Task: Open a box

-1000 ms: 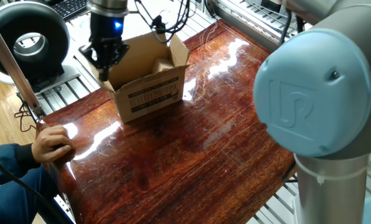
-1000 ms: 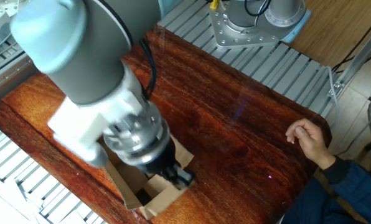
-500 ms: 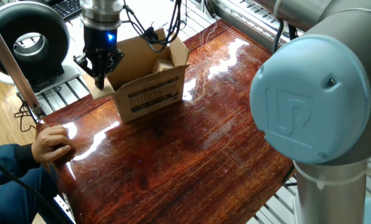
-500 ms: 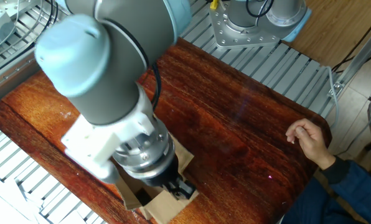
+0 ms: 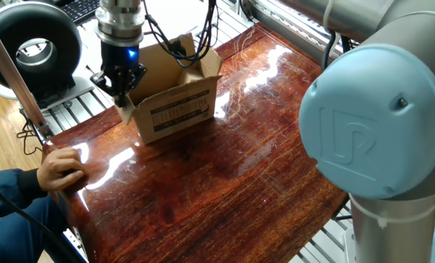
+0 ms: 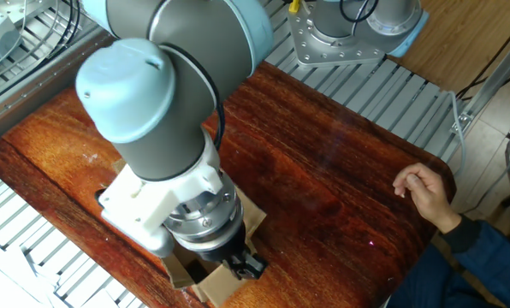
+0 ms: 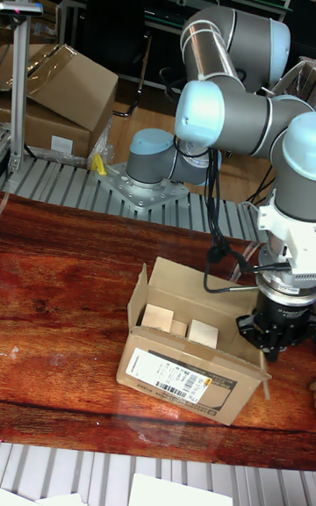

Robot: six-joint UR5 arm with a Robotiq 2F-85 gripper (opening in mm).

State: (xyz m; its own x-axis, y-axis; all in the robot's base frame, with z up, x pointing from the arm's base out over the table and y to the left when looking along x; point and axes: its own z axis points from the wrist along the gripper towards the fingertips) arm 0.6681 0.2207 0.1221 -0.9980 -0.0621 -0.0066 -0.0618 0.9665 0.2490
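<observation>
The box (image 5: 177, 98) is a small brown carton at the far left of the wooden table, with its top flaps standing up and a black printed label on the long side facing me. In the tall fixed view the box (image 7: 189, 352) holds small pale wooden blocks. My gripper (image 5: 122, 98) points straight down at the box's short end, its fingers together beside the small end flap (image 5: 127, 111). In the tall fixed view the gripper (image 7: 274, 346) hangs just past the box's right end. The other fixed view shows the gripper (image 6: 248, 267) low over the box (image 6: 225, 287), which the arm mostly hides.
A person's hand (image 5: 60, 168) rests on the table's left edge, also seen as the hand (image 6: 422, 190) at the right. A black round fan (image 5: 31, 44) stands beyond the table. The arm's big blue elbow (image 5: 371, 139) blocks the right. Larger cartons (image 7: 53, 93) sit behind.
My gripper swung out past the box's short end, then came slightly back and lower beside the end flap. The box stayed where it was.
</observation>
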